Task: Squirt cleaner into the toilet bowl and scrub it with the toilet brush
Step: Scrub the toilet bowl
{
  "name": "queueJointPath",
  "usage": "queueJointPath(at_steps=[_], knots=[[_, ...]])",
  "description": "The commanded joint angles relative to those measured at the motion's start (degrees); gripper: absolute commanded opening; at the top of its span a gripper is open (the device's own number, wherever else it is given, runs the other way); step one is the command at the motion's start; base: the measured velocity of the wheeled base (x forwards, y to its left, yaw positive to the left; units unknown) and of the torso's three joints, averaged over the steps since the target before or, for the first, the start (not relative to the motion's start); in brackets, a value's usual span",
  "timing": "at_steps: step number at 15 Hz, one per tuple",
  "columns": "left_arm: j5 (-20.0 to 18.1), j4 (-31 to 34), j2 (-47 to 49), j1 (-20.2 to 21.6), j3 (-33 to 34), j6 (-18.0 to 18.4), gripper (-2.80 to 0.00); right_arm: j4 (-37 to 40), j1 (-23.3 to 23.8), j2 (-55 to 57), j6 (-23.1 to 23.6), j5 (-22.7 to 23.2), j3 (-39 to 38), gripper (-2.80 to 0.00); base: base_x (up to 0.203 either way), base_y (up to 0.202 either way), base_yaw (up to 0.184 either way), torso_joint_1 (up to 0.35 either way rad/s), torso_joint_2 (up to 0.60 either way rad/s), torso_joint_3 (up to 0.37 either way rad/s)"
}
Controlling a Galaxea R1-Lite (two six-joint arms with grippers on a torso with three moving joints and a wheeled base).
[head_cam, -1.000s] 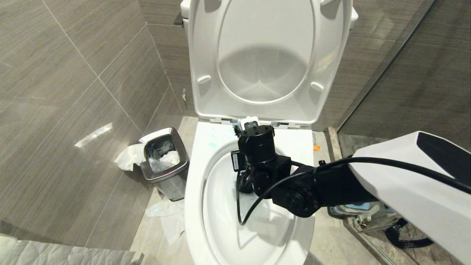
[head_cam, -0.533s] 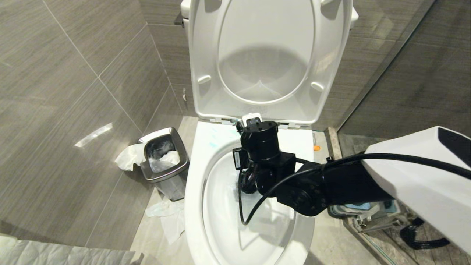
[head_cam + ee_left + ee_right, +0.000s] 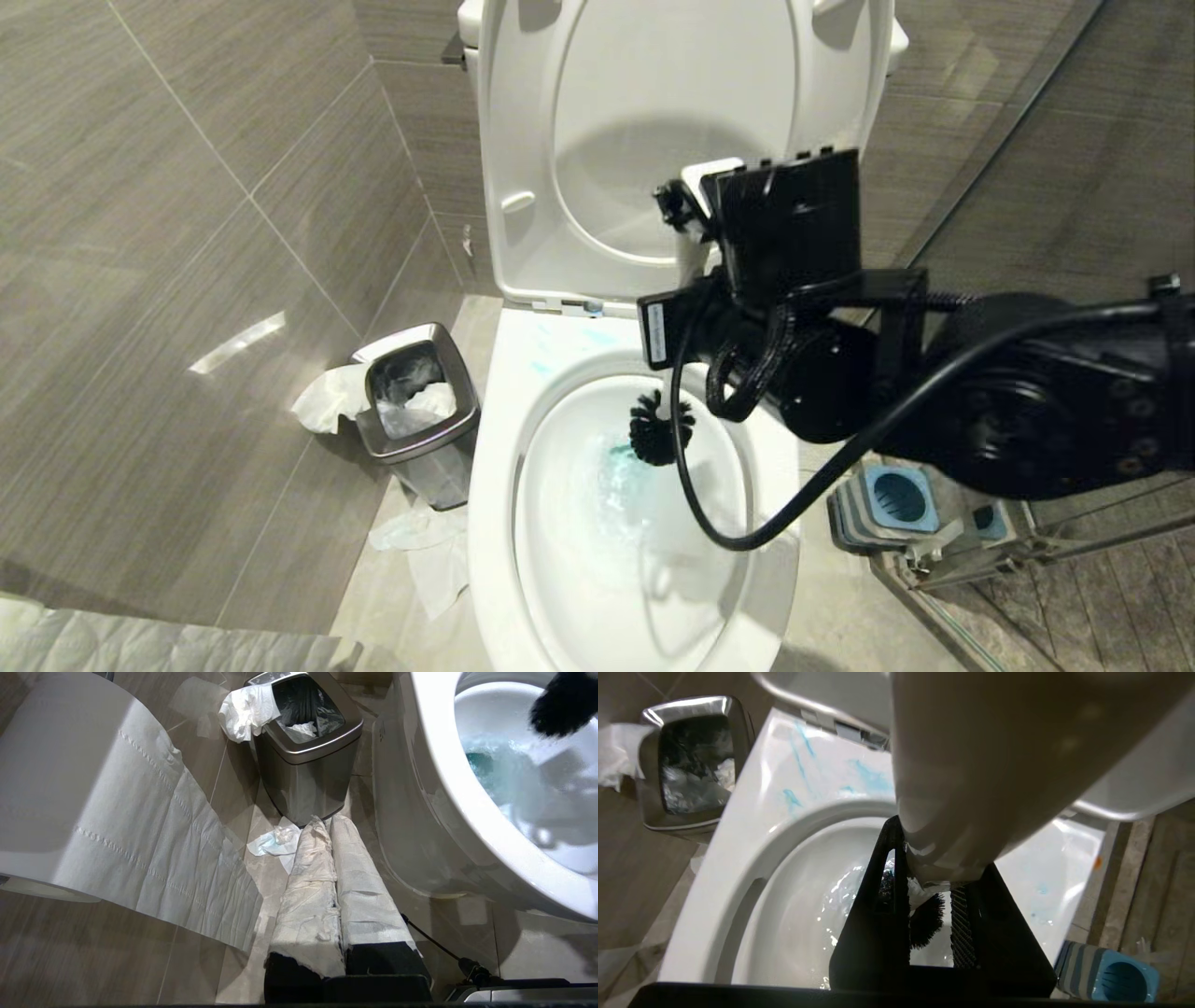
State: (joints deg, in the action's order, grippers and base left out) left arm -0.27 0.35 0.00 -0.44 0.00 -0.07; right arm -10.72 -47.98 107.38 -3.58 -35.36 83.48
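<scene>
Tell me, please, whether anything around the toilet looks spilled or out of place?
Yes. Teal cleaner is smeared on the toilet bowl's flat rear rim, outside the basin. Crumpled tissue lies on the floor beside the steel waste bin, and more hangs over the bin's edge.

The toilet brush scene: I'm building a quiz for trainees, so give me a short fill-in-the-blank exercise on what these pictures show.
1. The right gripper is shut on the toilet brush's white ____.
2. The dark bristle head hangs over the ____ cleaner-tinted water in the toilet bowl.
3. The toilet's seat and lid are ____.
4. The steel waste bin stands on the floor at the bowl's ____ side, in the head view.

Missing words: handle; teal-blue; raised; left
</scene>
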Motion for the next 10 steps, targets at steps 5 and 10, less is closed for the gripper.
queueJointPath(at_steps=[5,10], knots=[[0.0,0.0,0.1,0.0,0.0,0.0,-2.8,10.8,-2.6,-4.7,0.1,-0.2,13.1,-2.8,0.0,0.0,0.0,0.0,0.0,0.0],[0.0,0.0,0.1,0.0,0.0,0.0,-2.8,12.0,-6.0,-4.5,-0.1,-3.2,13.5,-2.8,0.0,0.0,0.0,0.0,0.0,0.0]])
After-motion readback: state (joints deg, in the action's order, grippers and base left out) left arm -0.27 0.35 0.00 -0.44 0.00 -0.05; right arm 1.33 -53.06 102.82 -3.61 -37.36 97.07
